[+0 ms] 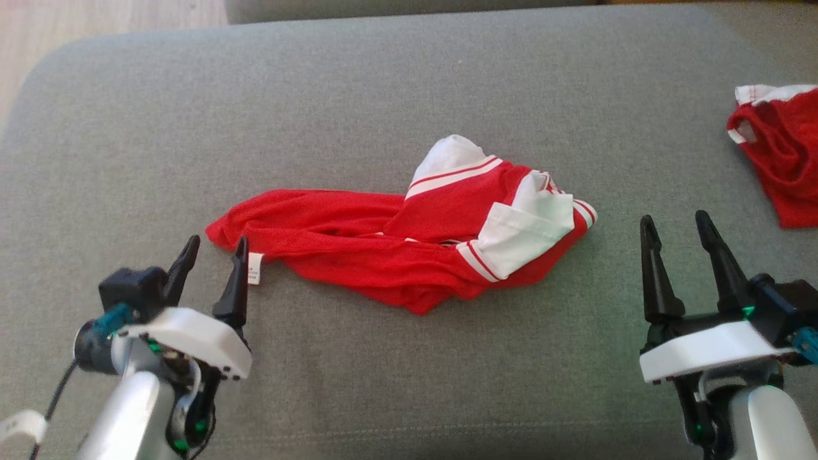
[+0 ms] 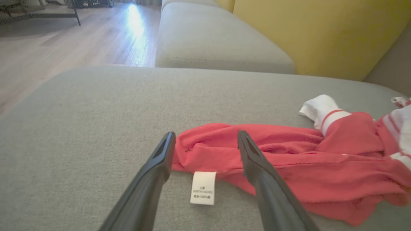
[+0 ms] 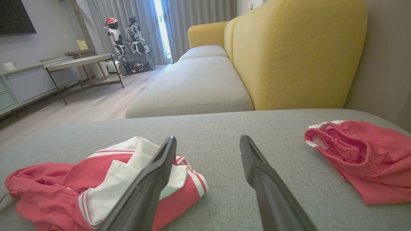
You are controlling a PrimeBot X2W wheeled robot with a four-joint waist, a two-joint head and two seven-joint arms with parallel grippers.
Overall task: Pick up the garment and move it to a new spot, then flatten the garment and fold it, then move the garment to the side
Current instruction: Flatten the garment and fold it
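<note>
The left gripper (image 1: 216, 243) hangs over the near left part of the grey seat cushion (image 1: 383, 83). Its two dark fingers are spread wide with nothing clasped between them. In the left wrist view they frame the garment's left end, and a small white care label (image 2: 203, 192) lies flat on the cushion between them. Whether the fingertips touch the cloth cannot be told.

The garment (image 1: 358, 236) lies about the middle of the cushion, well clear of every edge. It is a crumpled, long heap running left to right. The left and middle parts are plain red cloth gathered into loose lengthwise folds and coming to a narrow point at the left end. The right end is bulkier, with white sleeve panels (image 1: 517, 230) trimmed in thin red stripes bunched and folded over the red. One white piece pokes up toward the far edge.

The right gripper (image 1: 675, 220) is to the right of that white-sleeved end, over bare cushion. Its fingers are parted wide and it grips nothing.

A second red piece of clothing (image 1: 783, 153) with a white trim lies crumpled at the cushion's right edge, well apart from the garment. Behind it, in the right wrist view, rises a yellow backrest (image 3: 295, 54).
</note>
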